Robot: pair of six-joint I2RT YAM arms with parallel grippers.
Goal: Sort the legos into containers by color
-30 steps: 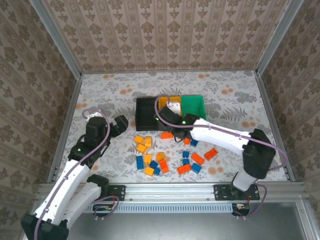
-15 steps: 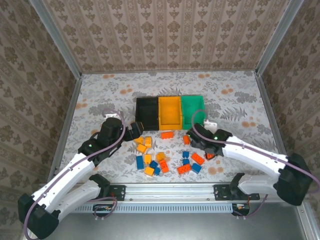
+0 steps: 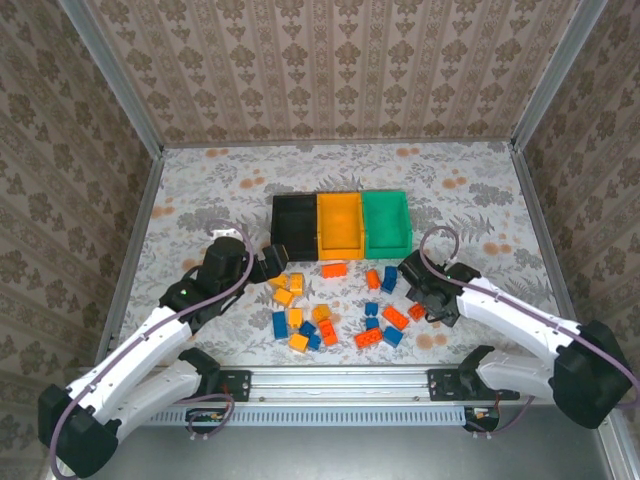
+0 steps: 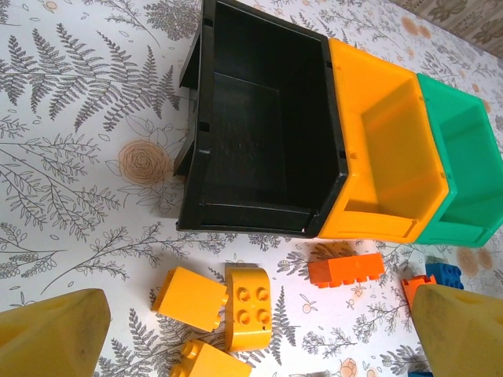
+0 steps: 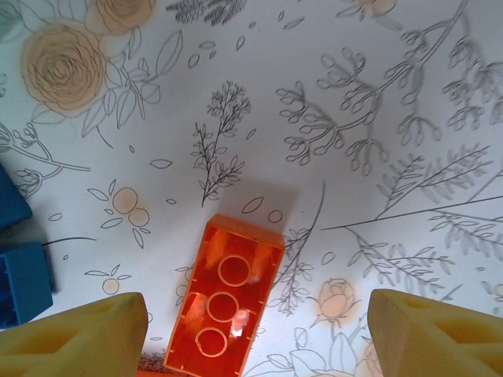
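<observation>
Hovering right tool [image 5: 258, 338] over red-orange lego [image 5: 224, 294], lined jaws up either side, probably for a pick. Kept it partly spread, gripping nothing, no contact seen. Noted that lego flat on table [image 3: 200, 190], hollow side up, near blue ones [image 5: 16, 275]. Held left tool [image 3: 268, 263] fully spread and empty above yellow-orange legos [image 4: 236, 302], just short of black bin [image 4: 259, 133], yellow-orange bin [image 4: 385, 157], green bin [image 4: 464, 173]. Spotted no legos in bins.

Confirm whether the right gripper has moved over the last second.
Yes. The right gripper pulled back from the yellow-orange bin toward the near right edge.
</observation>
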